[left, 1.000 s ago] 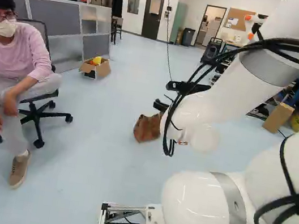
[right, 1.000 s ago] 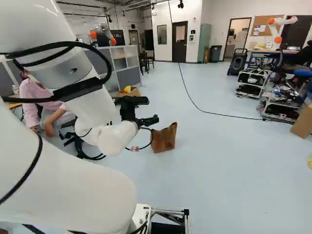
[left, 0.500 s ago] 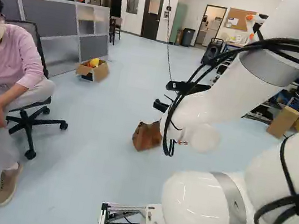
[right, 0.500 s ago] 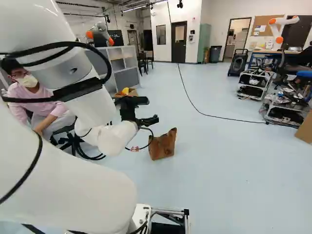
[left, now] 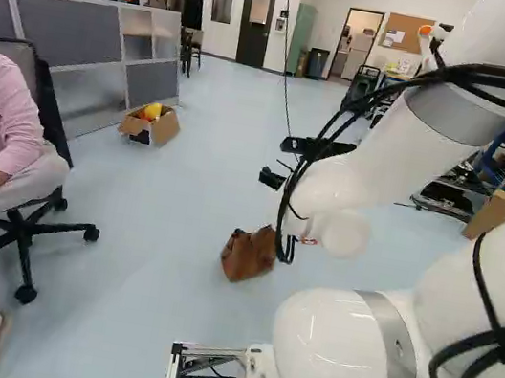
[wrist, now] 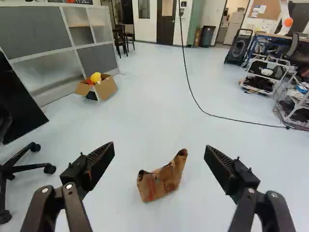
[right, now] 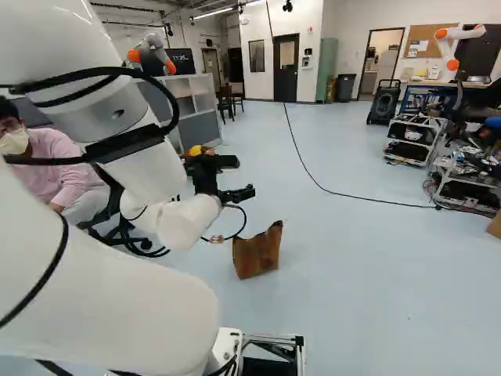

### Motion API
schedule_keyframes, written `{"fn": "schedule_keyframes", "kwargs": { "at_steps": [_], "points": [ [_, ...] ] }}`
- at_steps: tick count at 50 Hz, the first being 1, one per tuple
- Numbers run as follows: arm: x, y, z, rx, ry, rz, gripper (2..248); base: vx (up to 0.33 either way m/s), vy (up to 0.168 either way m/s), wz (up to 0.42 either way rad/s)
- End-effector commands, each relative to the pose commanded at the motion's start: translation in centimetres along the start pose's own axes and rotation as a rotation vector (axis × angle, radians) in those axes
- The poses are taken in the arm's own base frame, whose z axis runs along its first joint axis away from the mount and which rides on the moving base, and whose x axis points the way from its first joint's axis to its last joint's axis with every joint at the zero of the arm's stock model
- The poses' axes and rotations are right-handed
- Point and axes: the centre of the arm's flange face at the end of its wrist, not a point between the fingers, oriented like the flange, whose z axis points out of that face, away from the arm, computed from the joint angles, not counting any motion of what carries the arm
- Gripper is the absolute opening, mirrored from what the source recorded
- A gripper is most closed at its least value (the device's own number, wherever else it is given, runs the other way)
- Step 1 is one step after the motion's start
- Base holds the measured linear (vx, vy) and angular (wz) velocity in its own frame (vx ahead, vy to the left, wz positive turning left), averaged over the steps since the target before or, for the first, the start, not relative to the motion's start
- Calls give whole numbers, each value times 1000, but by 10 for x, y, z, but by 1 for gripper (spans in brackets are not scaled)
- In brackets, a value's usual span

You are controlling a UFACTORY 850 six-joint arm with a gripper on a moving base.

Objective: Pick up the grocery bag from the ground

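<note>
Cable, carton beyond bag

The grocery bag stands near before you on the floor — box far left before the partition, carts far right.

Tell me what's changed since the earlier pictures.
The moving base has driven forward, so the brown paper grocery bag now shows closer and lower in both base views. Nothing was taken hold of or let go.

As before: the white arm's pose, the bag standing on the pale blue floor. The black gripper is open, the bag beyond its fingertips.
</note>
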Motion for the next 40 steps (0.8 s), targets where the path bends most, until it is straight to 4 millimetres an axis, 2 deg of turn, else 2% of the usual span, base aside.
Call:
{"fn": "schedule_keyframes", "kwargs": {
  "at_steps": [19, 20, 22, 40],
  "points": [
    [0, 0, 0, 0, 0, 0, 247, 313, -2, -20],
    [6, 0, 11, 0, -6, 0, 247, 279, -2, -36],
    [8, 0, 16, 0, -8, 0, 247, 184, -6, -49],
    [21, 0, 46, 0, -17, 0, 247, 18, -1, -11]
  ]
}}
